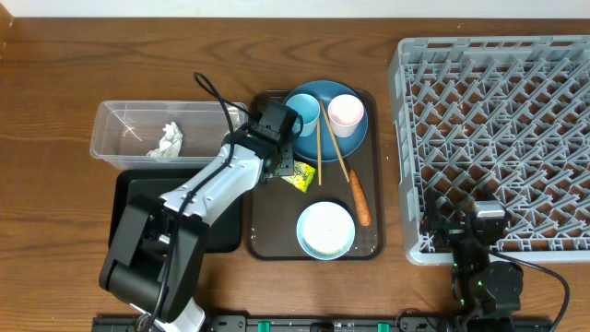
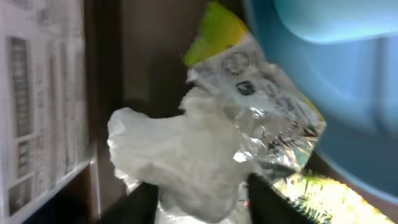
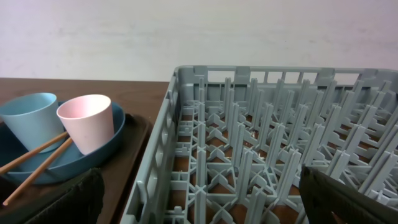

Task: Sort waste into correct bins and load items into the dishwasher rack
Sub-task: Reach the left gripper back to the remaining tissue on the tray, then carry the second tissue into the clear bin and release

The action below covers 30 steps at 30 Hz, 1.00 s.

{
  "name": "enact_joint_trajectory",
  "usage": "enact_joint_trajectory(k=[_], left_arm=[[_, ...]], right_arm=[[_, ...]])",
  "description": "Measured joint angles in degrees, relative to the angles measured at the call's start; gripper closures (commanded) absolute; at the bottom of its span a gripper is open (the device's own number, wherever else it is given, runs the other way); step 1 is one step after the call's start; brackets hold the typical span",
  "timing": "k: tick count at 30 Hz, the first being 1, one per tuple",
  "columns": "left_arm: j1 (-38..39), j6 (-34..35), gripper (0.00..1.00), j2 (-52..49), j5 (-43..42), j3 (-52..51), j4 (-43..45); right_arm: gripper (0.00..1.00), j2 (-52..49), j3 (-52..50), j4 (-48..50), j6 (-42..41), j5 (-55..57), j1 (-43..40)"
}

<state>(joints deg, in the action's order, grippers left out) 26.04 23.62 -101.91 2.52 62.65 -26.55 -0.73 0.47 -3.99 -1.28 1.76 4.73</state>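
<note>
**Tissue (image 2: 180, 155) and wrapper (image 2: 261, 93) bunched together at the left gripper (image 2: 205, 202)**

From where I stand, the risk is a mixed grab. The two scraps lie touching on the brown serving tray (image 1: 267, 235), just beside the dark blue plate (image 1: 313, 92), and the tissue overlaps the wrapper's foil edge. One pinch could lift both, and they would land in the same bin. A thin hold on soft paper could also let it fall onto the worktop (image 1: 55, 92) short of the clear tub (image 1: 111, 120), where another tissue (image 1: 166, 140) lies.

The left arm reaches from its base across the black tray (image 1: 138, 189), with its wrist tipped down over the serving tray's left side. The tissue fills the gap between its fingers. The wrist view is blurred, so I cannot tell whether they are pressing on it.

Further right, the right arm sits folded low at the near edge of the dishwasher rack (image 3: 261, 124). The right gripper (image 3: 199, 199) is spread wide and holds nothing.
</note>
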Motion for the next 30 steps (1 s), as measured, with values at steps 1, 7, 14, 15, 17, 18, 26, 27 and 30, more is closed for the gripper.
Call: enact_joint_trajectory(k=[1, 7, 14, 15, 17, 18, 26, 27, 30], left_arm=[[0.0, -0.2, 0.81, 0.0, 0.24, 0.0, -0.04], [0.0, -0.44, 0.94, 0.04, 0.92, 0.0, -0.48], [0.0, -0.5, 0.94, 4.7, 0.9, 0.0, -4.59], [0.0, -0.5, 0.94, 6.54, 0.92, 0.0, -5.49], [0.0, -0.5, 0.94, 9.79, 0.9, 0.0, -7.06], [0.0, -0.5, 0.94, 11.96, 0.92, 0.0, -7.98], [0.0, -0.5, 0.94, 25.57, 1.38, 0.0, -9.92], [0.0, -0.5, 0.94, 26.8, 2.14, 0.0, -9.86], [-0.39, -0.48, 0.94, 29.4, 5.86, 0.0, -9.64]], right_arm=[[0.01, 0.0, 0.0, 0.0, 0.0, 0.0, 0.0], [0.01, 0.0, -0.02, 0.0, 0.0, 0.0, 0.0], [0.01, 0.0, -0.02, 0.02, 0.0, 0.0, 0.0], [0.01, 0.0, -0.02, 0.02, 0.0, 0.0, 0.0], [0.01, 0.0, -0.02, 0.02, 0.0, 0.0, 0.0], [0.01, 0.0, -0.02, 0.02, 0.0, 0.0, 0.0], [0.01, 0.0, -0.02, 0.0, 0.0, 0.0, 0.0], [0.01, 0.0, -0.02, 0.0, 0.0, 0.0, 0.0], [0.01, 0.0, -0.02, 0.0, 0.0, 0.0, 0.0]])
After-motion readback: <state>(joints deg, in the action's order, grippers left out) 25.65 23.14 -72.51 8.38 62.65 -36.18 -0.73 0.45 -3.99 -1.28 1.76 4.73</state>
